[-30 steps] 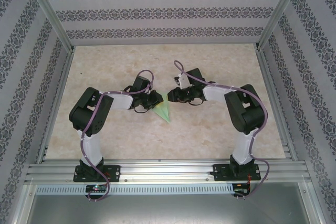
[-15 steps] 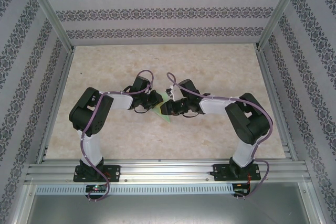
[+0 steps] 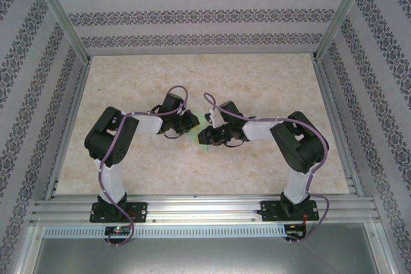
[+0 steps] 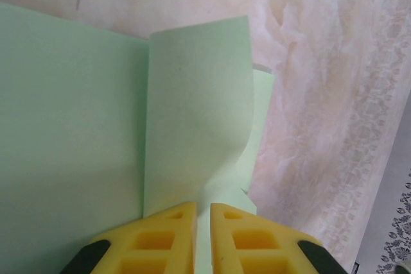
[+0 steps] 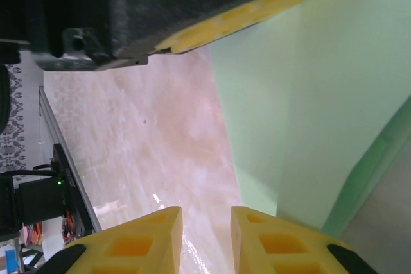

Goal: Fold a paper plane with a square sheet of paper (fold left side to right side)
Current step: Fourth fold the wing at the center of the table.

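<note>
**Top view.** The sheet of paper, pale mint green and partly folded, lies near the middle of the table. It sits between the two grippers, and much of it is covered by them. The left gripper meets it from 10 o'clock. The right gripper reaches in from 3 o'clock and sits over the sheet's middle. The two tools are nearly touching. Bare tabletop runs from the sheet toward 12 o'clock as far as the patterned back wall. It also runs toward 6 o'clock as far as the aluminium rail that carries the arm bases.

**Left wrist view.** The left gripper has its yellow fingers drawn in to a narrow slit. A raised flap of the sheet curls down into that slit and appears to be pinched there. The flap's left side follows a straight crease running from 12 to 6 o'clock, and its right edge bows. Open table lies at 3 o'clock.

**Right wrist view.** The right gripper has its jaws slightly apart, and only table shows between them; it holds nothing. The sheet fills the 2 o'clock side, with its straight edge running just beside the right-hand finger. The left gripper's body crosses at 12 o'clock.
</note>
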You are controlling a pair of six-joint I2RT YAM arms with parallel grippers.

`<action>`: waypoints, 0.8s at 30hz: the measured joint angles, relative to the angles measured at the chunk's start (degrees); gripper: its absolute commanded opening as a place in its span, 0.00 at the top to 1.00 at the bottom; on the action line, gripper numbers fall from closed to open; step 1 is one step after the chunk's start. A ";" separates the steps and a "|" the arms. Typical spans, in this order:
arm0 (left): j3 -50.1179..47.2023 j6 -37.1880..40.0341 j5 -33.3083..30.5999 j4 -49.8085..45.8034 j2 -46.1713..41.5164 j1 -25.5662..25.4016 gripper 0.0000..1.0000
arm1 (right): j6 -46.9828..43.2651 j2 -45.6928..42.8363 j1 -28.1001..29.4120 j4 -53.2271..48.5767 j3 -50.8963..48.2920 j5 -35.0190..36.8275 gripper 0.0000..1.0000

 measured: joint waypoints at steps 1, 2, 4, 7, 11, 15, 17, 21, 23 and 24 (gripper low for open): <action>0.00 0.00 0.00 0.00 0.00 0.00 0.85 | 0.00 0.09 0.00 -0.04 0.00 0.11 0.73; 0.00 0.00 0.00 -0.02 0.00 0.00 0.85 | -0.02 0.15 0.00 -0.13 0.00 0.17 0.73; 0.00 0.00 0.00 -0.02 0.00 0.00 0.85 | -0.04 0.31 0.13 -0.17 0.00 0.44 0.73; 0.00 0.00 -0.02 -0.02 0.00 0.00 0.85 | -0.20 0.46 0.63 -0.50 0.00 0.90 0.73; 0.00 0.00 -0.02 -0.02 0.00 0.00 0.85 | -0.24 1.14 0.74 -0.74 0.15 1.03 0.73; 0.00 0.02 -0.07 -0.04 0.00 0.00 0.85 | -0.61 1.42 0.87 -0.83 0.15 1.18 0.73; 0.00 0.02 -0.09 -0.04 0.00 0.00 0.85 | -0.85 1.42 1.11 -0.83 0.15 1.44 0.73; 0.00 0.02 -0.13 -0.04 0.00 0.00 0.85 | -1.49 1.42 1.14 -1.46 0.31 1.90 0.73; 0.00 0.02 -0.15 -0.04 0.00 0.00 0.85 | -1.75 1.42 1.38 -2.10 0.55 2.36 0.73; 0.00 0.00 -0.15 -0.07 0.00 0.00 0.85 | -1.90 1.44 1.44 -2.29 0.59 2.56 0.73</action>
